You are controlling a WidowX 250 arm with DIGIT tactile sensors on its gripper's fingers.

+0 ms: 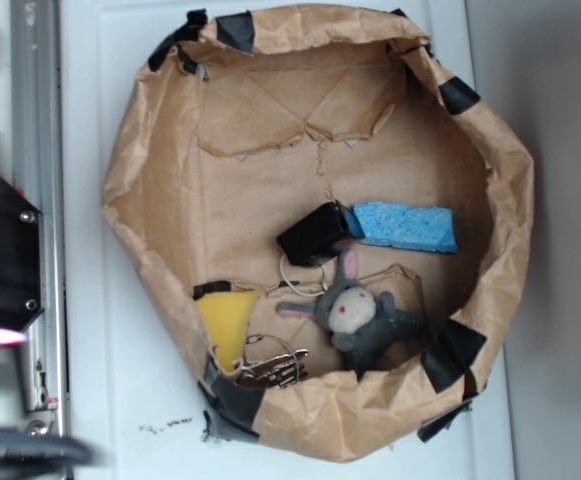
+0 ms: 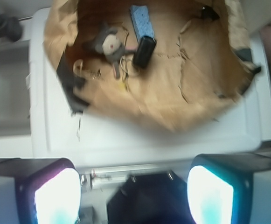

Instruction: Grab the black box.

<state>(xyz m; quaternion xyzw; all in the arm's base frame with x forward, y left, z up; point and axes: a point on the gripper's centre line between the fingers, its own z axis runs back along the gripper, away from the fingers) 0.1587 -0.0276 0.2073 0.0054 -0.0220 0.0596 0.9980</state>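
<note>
Gripper [image 2: 134,196] is spread wide, both finger pads [image 2: 57,196] glowing at the bottom of the wrist view, nothing between them. It sits outside the paper-lined basket [image 2: 126,114], back over the white tabletop [image 2: 140,140], well apart from everything inside.

Ahead of the gripper, across the near basket wall, the black box [image 2: 144,51] lies on the brown paper floor, tilted. Its far end touches the blue sponge [image 2: 141,22]. Just left of the box from the wrist view: grey plush [image 2: 108,44] with a pale face, a wire ring between them.

Exterior view: black box [image 1: 316,234] sits mid-basket, blue sponge [image 1: 406,227] butted against it, grey plush [image 1: 358,315] just beside, yellow sponge [image 1: 228,322] and metal clip [image 1: 270,368] near the rim. Black tape patches [image 1: 453,355] on the rim.
</note>
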